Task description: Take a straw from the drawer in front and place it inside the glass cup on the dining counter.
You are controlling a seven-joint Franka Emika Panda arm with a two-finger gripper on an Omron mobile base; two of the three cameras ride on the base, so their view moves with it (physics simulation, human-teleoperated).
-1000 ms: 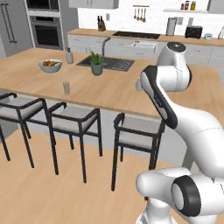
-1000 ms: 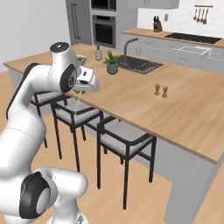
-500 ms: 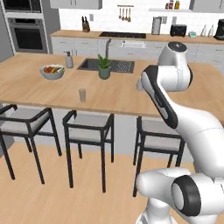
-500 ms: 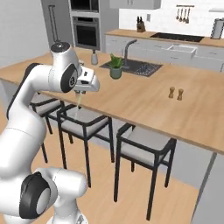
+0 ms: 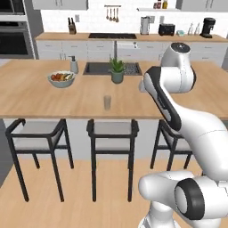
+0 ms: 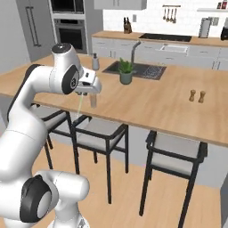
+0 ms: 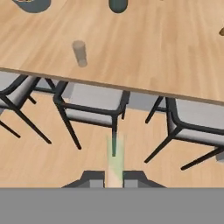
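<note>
Roughly: fetch half looks done, placing half not.
Gripper: gripper (image 7: 114, 176) clenched on the straw (image 7: 114, 157); in the hand view the pale stick runs up from between the two dark finger tips, out over the floor.
Straw, side look: in the right base view the straw (image 6: 79, 107) hangs down from the gripper (image 6: 86, 92), thin and faint, beside the counter's front edge.
Glass cup: the glass cup (image 5: 107, 102) stands upright on the dining counter (image 5: 40, 101), near the front edge, above the middle stool (image 5: 111, 138). Nothing visible inside it.
Cup, hand view: glass cup (image 7: 79, 53) sits upper left on the dining counter (image 7: 166, 52), well apart from the straw tip.
Cup, right base view: partly hidden behind the hand; its exact outline cannot be told.
Gap: the straw is short of the counter edge and off to the cup's right in the hand view. Not over the rim.
Done (judged): straw picked up and brought to the island.
Left (judged): line the straw tip up over the cup mouth, lower it in, release.
Risk (judged): straw is much longer than the cup; it will lean on the rim and may tip a light tumbler.
Nearby: fruit bowl (image 5: 61, 79), potted plant (image 5: 117, 71), soap dispenser (image 5: 74, 65), sink (image 5: 111, 68), all behind the cup.
Writing: no brands, labels or legible text anywhere.
</note>
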